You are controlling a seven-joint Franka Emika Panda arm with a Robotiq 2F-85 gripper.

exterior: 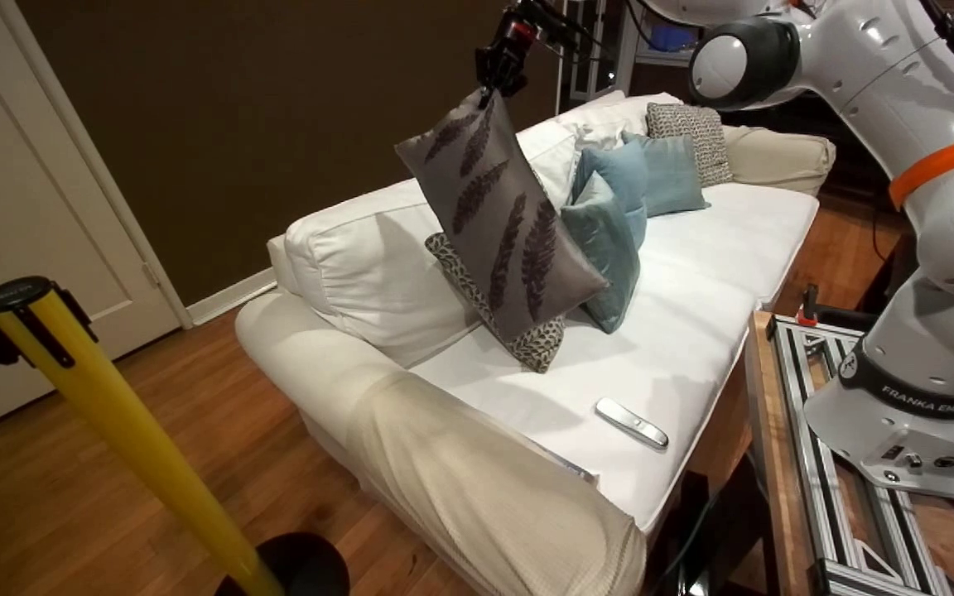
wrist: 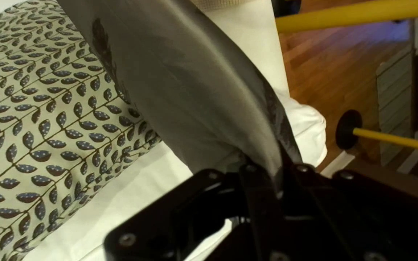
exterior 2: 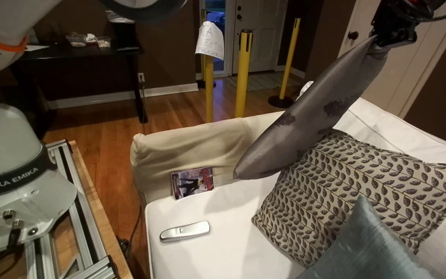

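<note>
In an exterior view, the gripper (exterior: 489, 89) is pinching the top corner of the gray pillow (exterior: 506, 219), its jaws standing narrow with the cloth caught between them. The gray pillow, patterned with dark purple feathers, is hanging at a slant over the near end of the white sofa (exterior: 725, 240); whether its lower end is touching anything is hard to tell. Just behind it, the leaf-print cushion (exterior 2: 362, 182) is lying tilted on the seat. Farther right, blue cushions (exterior: 605, 248) are leaning together, and a knitted cushion (exterior: 688, 141) is resting beyond them. Nearer, a silver handset (exterior: 632, 424) is lying flat, and a picture case (exterior 2: 193, 182) is resting against the beige armrest (exterior 2: 192, 151). At the right, the robot's base (exterior: 899, 430) is standing on a table (exterior: 775, 463); at the near left, a yellow post (exterior: 129, 439) is rising from the floor (exterior: 183, 389).
</note>
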